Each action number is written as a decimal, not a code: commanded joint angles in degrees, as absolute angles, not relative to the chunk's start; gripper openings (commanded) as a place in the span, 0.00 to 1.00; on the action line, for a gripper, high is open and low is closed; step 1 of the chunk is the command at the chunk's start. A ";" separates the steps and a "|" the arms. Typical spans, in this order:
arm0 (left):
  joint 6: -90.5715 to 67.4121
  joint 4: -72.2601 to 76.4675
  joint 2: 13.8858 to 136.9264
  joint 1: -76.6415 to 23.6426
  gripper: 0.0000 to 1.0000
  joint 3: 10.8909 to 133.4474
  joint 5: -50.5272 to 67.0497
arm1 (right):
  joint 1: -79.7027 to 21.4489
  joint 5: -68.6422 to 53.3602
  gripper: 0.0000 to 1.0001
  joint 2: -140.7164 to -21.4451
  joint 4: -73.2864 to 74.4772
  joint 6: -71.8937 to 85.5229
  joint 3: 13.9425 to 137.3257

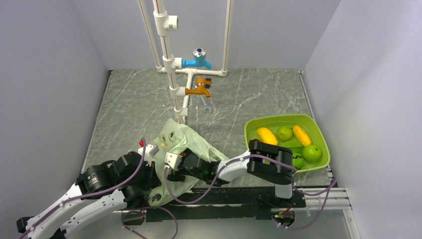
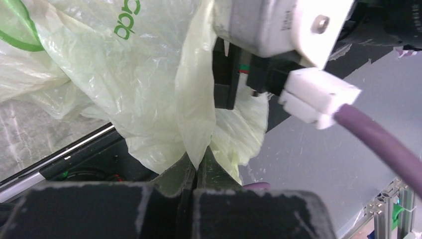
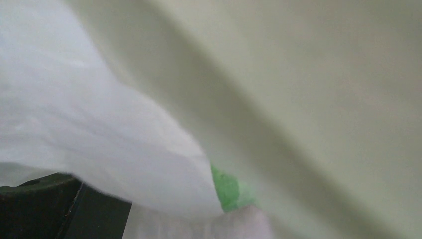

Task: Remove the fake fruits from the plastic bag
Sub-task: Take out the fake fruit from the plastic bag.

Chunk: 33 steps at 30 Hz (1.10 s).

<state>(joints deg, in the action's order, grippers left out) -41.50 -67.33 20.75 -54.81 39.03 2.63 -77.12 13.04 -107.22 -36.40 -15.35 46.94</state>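
Closest in, bottom centre of the left wrist view: my left gripper (image 2: 198, 172) is pressed together on a fold of the plastic bag (image 2: 149, 74), the dark fingers (image 2: 174, 181) meeting with the thin pale green film pinched between them. The bag rises from that pinch and fills the upper left of the frame, crinkled, with green printed letters near the top. Upper right, just above the pinch, sits a grey and white housing (image 2: 278, 25) on my other arm, with a white connector (image 2: 318, 97) and a purple cable (image 2: 378, 144) running off to the lower right.

Right wrist view now: blurred pale film right against the lens, a small bright green patch (image 3: 229, 189) at bottom centre that I cannot identify, and a dark shape (image 3: 45, 209) in the lower left corner. My right gripper (image 1: 175, 163) is apart.

From above, both arms meet at the bag in the lower centre, my right fingers hidden against its near side. The bag lies crumpled on the grey marble table (image 1: 249, 99). Right of centre, well apart from the bag, a lime-green tray (image 1: 278, 122) holds the fake fruits (image 1: 284, 133): two long yellow, two round green, one darker green partly hidden behind my right arm. At the far top centre stand white pipes (image 1: 167, 47) with a blue tap (image 1: 196, 60) and an orange tap (image 1: 199, 90), and a wrench (image 1: 207, 105) lies just beside them
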 commanded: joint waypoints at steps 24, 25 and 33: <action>-43.43 -65.65 21.59 -54.71 0.00 42.75 -3.61 | -77.95 8.40 0.21 -91.76 -21.30 -9.66 44.96; -42.94 -64.94 21.20 -54.67 0.00 42.73 -3.48 | -77.89 6.88 0.21 -89.57 -19.87 -8.04 44.58; -41.60 -64.57 20.59 -54.67 0.00 43.65 -6.69 | -77.91 -2.55 0.00 -73.27 -12.65 3.20 44.13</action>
<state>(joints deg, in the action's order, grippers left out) -42.68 -66.63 20.73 -54.78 41.30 -4.23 -77.82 2.37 -80.03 -15.75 -4.58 43.44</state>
